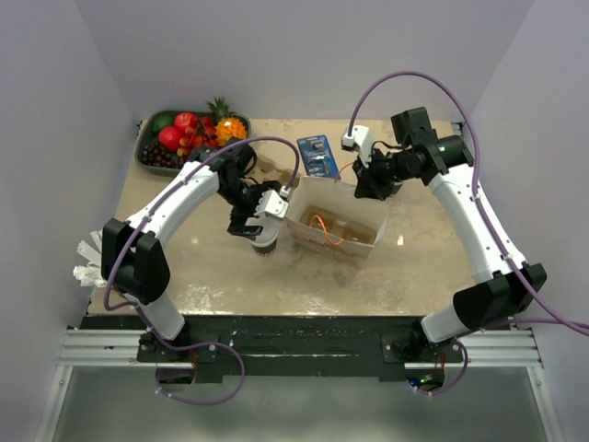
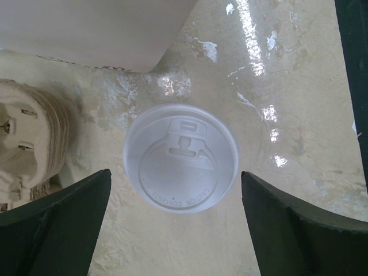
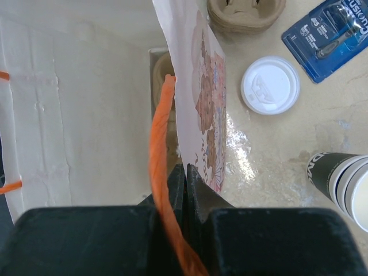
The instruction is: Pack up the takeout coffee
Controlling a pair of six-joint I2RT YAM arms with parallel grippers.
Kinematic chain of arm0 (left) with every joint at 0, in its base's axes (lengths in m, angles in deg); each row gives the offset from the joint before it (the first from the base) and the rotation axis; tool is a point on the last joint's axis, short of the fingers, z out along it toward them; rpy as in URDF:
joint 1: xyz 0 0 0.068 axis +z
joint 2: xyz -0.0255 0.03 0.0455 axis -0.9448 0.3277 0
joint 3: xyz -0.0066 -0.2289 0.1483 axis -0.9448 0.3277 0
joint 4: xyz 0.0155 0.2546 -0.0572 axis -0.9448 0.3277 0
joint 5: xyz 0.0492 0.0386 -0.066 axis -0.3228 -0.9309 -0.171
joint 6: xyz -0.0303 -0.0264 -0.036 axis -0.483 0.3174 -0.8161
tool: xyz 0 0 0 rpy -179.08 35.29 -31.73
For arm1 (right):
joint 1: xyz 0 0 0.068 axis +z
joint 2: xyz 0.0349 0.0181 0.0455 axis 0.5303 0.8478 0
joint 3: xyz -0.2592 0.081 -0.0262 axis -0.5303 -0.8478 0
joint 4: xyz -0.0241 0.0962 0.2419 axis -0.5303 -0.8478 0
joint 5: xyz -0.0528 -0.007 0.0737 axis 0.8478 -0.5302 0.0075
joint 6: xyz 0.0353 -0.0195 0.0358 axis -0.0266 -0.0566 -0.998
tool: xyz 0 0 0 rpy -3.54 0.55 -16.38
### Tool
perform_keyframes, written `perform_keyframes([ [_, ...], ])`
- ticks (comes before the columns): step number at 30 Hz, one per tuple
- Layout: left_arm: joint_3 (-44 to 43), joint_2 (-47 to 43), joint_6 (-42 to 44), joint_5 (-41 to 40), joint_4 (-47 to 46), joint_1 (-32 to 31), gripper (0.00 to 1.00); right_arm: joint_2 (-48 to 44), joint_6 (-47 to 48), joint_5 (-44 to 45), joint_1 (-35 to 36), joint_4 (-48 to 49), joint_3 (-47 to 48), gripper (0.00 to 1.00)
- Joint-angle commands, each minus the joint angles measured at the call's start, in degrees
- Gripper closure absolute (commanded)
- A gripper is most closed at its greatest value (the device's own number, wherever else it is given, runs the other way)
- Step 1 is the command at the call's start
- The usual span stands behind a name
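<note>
Below my left end effector (image 1: pixel 262 232), from above, the takeout coffee (image 1: pixel 266 247) stands on the counter (image 1: pixel 414 267), just beside the white paper bag (image 1: pixel 373 226). My right end effector (image 1: pixel 370 189) is at the bag's rim.

Through the left wrist, the lid (image 2: pixel 181 167) sits between my wide-spread fingers (image 2: pixel 63 224), neither touching it. I judge the next move is to close on the cup, then lift it over the rim.

Through the right wrist, closed fingers pinch the bag wall beside its orange handle (image 3: pixel 160 172). Something brownish lies inside, but I cannot tell what.
</note>
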Motion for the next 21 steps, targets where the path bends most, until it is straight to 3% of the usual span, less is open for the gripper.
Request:
perform_keyframes([
  [1, 2.8, -1.2, -2.2, 3.4, -2.7, -0.2, 0.02, 0.8, 2.1, -4.1, -2.0, -2.6, 2.7, 1.00],
  [7, 6.3, -3.0, -4.6, 3.1, -10.4, -0.1, 0.01, 1.3, 3.1, -4.9, -2.3, -3.8, 3.4, 1.00],
  [14, 3.9, -0.7, -4.8, 3.6, -6.6, -0.1, 0.09, 1.4, 3.6, -5.1, -2.6, -4.3, 2.8, 1.00],
  [21, 4.7, -0.3, -3.3, 3.6, -3.2, -0.1, 0.11, 1.8, 3.5, -5.2, -2.8, -4.2, 2.8, 1.00],
])
